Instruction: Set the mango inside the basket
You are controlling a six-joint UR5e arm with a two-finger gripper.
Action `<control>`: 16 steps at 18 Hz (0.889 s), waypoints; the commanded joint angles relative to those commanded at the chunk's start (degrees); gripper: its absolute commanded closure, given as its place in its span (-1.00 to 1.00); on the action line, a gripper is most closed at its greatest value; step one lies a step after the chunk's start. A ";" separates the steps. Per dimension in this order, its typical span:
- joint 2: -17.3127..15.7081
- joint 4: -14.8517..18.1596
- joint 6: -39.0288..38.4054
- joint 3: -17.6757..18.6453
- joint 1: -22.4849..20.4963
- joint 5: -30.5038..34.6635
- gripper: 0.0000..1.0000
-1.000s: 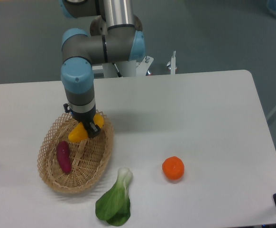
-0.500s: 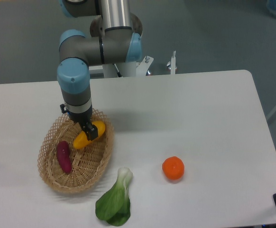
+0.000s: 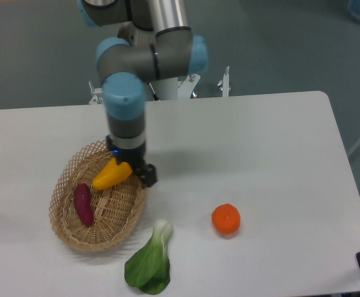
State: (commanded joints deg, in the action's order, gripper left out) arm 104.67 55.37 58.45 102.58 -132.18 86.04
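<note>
The gripper (image 3: 144, 174) hung low over the right-hand rim of the basket (image 3: 65, 232), pointing straight down from the blue-capped wrist of the arm (image 3: 125, 111). Only one dark fingertip showed clearly below the wrist housing, so whether the jaws stood spread or pressed together could not be told from this angle; nothing appeared to be pinched between them.

The mango (image 3: 111, 175) lay just to the left of the gripper, inside the basket against its upper right wall. Its blunt end pointed toward the gripper and its tapered end pointed down-left toward the basket floor. The blunt end sat very close to the fingertip (contact between the two could not be confirmed, as the wrist housing overlapped that spot).

Further left of the gripper and lower, the purple tuber (image 3: 83, 203) rested on the basket floor, apart from the mango. Below the gripper, on the white table (image 3: 260, 142), lay the leafy green vegetable (image 3: 150, 263), its pale stalk end near the basket's lower right rim. To the right of the gripper and somewhat lower sat the round orange fruit (image 3: 226, 219), well apart from the basket.
</note>
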 joint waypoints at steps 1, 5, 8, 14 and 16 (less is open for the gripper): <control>0.70 0.44 0.09 -1.49 -1.49 -0.09 -1.00; 4.65 3.69 3.15 -7.29 -5.89 0.00 -1.00; 5.37 4.22 7.11 -9.33 -8.44 1.14 -1.00; 6.25 4.84 12.39 -9.86 -12.31 6.42 -1.00; 6.33 4.93 13.88 -9.77 -13.80 6.50 -1.00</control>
State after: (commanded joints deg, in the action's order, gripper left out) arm 111.00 60.29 72.33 92.81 -145.98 92.55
